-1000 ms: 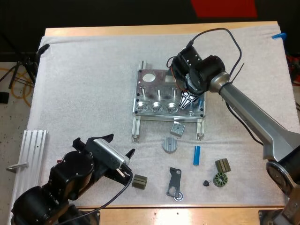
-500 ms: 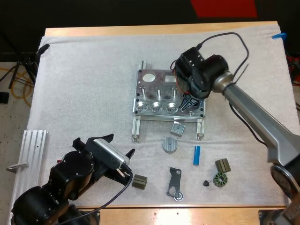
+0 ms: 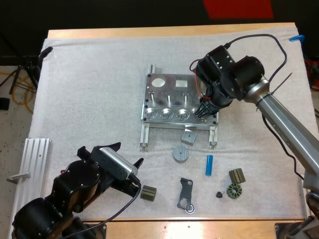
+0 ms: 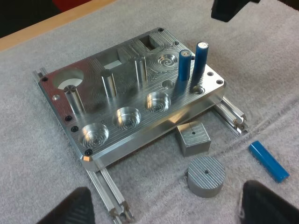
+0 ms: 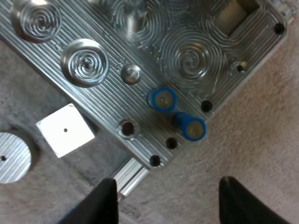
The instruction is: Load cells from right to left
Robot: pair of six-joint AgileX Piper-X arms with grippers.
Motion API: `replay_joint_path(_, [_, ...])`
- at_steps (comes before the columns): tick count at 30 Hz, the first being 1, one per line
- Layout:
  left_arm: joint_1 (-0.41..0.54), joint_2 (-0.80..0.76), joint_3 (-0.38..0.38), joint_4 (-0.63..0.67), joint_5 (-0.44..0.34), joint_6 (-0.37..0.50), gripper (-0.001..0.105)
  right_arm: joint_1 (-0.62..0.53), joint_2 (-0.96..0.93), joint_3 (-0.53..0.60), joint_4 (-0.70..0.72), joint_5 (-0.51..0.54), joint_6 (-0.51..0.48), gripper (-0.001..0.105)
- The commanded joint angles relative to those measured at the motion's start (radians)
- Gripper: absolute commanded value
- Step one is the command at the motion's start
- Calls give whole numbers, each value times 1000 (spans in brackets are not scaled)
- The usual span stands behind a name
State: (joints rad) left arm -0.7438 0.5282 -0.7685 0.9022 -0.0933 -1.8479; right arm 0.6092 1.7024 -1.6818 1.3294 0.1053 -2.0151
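- Ribbed grey metal fixture plate [image 3: 172, 94]: flat on the white-matted tabletop [image 3: 89, 89], mid-mat.
- Right jaws: released, spread clear above the fixture's right corner.
- Left jaws: released, empty, well apart from the fixture.
- Two bright blue cylindrical cells [image 4: 185, 70]: upright, side by side at the fixture's right end.
- Third blue cell [image 3: 209, 165]: lying loose on the mat near the fixture.
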Motion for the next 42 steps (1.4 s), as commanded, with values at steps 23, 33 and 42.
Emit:
replay_joint_path(23, [-3,-5,-9,-25,-6,0,64,-1,-163,1,37,-223,66,48])
replay_joint_path(33, [-3,-5,-9,-50,-6,0,64,-1,-308,1,126,-223,79,48])
replay_joint_path(42, [-3,-5,-9,-89,-3,0,64,-1,-429,25,183,-221,119,48])
